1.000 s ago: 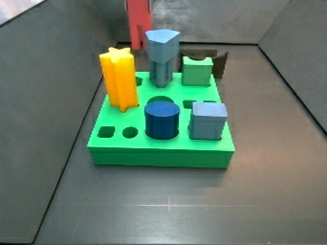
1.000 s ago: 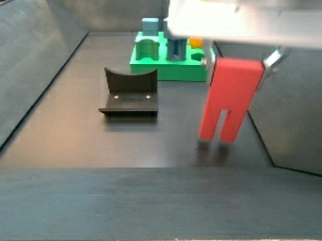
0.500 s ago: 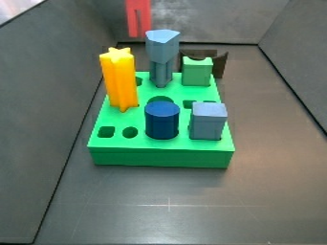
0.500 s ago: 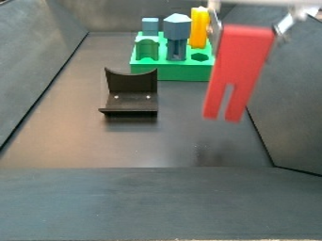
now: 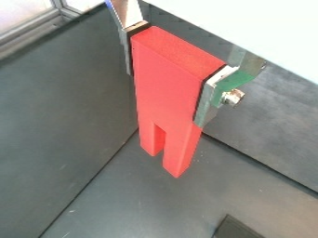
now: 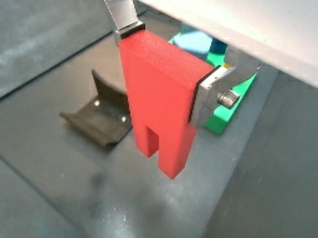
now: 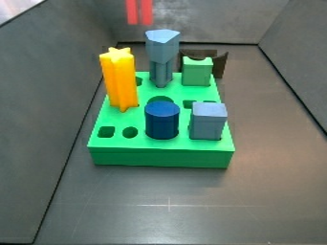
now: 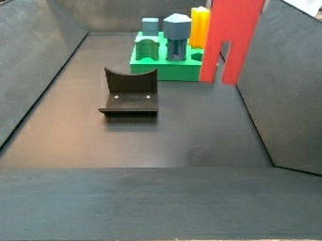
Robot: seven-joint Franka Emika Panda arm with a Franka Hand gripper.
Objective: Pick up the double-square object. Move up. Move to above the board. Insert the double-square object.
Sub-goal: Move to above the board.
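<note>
Pick looks done: I have the gripper (image 5: 170,70) clamped on the upper sides of the double-square object (image 5: 170,102), silver fingers (image 5: 225,86) flat against it, the block hanging clear of the dark floor with the fixture (image 6: 99,119) below and left of it in a wrist view. Its long axis is vertical, both legs down. I judge the lift nearly finished; carrying it above the board (image 8: 170,66) and inserting remain.

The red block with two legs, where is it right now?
The double-square object hangs in the air, clamped upright in the gripper jaws, off the floor, to one side of the board and the fixture.
</note>
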